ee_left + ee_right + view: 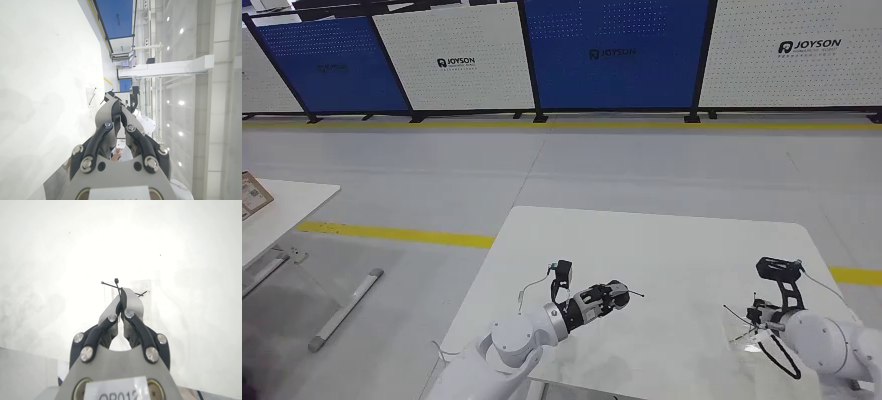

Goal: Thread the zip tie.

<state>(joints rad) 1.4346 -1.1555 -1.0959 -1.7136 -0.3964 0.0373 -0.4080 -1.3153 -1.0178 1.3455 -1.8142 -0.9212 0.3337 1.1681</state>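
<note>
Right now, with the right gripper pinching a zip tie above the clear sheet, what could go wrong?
The right gripper holds the zip tie close under its head, so the tie could twist or slip in threading. A second zip tie lies on the clear sheet beneath it; lowering might snag or scatter that one.

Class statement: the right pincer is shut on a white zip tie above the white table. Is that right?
No: the zip tie is black, not white, as the right wrist view shows. The right pincer is shut on it above the white table.
</note>
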